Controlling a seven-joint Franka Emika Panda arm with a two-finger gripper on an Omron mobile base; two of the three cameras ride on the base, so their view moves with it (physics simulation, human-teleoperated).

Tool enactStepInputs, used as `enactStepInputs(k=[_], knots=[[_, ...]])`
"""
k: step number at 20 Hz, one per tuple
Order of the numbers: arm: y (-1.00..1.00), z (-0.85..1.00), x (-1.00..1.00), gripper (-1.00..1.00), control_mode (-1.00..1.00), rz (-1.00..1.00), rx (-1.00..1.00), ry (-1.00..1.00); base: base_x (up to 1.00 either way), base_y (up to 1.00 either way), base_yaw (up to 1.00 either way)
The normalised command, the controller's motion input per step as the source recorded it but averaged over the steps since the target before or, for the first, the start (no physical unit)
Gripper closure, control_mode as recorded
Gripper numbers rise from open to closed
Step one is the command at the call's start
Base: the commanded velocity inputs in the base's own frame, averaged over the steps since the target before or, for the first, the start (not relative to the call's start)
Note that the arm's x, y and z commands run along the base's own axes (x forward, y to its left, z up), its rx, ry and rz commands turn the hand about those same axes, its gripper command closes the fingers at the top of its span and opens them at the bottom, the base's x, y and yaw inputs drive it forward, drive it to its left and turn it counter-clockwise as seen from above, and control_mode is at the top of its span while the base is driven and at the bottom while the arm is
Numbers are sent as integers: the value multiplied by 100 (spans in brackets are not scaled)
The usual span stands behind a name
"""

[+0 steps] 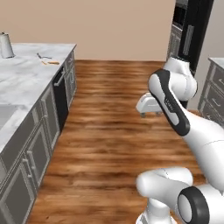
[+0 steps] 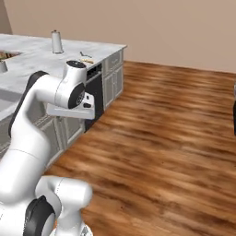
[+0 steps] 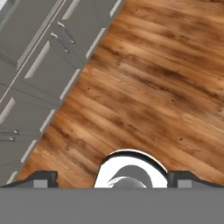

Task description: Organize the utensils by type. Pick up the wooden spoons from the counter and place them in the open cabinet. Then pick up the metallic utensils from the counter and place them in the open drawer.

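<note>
The white marble counter (image 1: 26,74) runs along the left. Near its far corner lie a few slim utensils: a grey one (image 1: 43,56) and an orange-brown one (image 1: 53,63), too small to tell spoon from fork. The right base view shows them as a small cluster (image 2: 85,58) at the counter's (image 2: 41,57) far corner. My gripper (image 1: 150,113) hangs over the wooden floor, well short of the utensils and pointing down. In the hand view the gripper (image 3: 113,179) is open, its tips far apart with nothing between them. The open cabinet and the open drawer are out of view.
A paper towel roll (image 1: 5,46) stands on the counter's far left. Grey base units (image 1: 30,148) and a black dishwasher front (image 2: 94,94) line the counter's side. A tall dark appliance (image 1: 192,26) and more grey units (image 1: 214,92) stand at the right. Wooden floor (image 1: 109,127) lies between.
</note>
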Motion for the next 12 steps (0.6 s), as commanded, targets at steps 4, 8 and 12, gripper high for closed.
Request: enactStepInputs(k=[4,8,12], knots=[[0,0,0,-100,100,0,0,0,100,-1,1],[0,0,0,-100,100,0,0,0,100,-5,2],[0,0,0,-100,100,0,0,0,100,-3,7]])
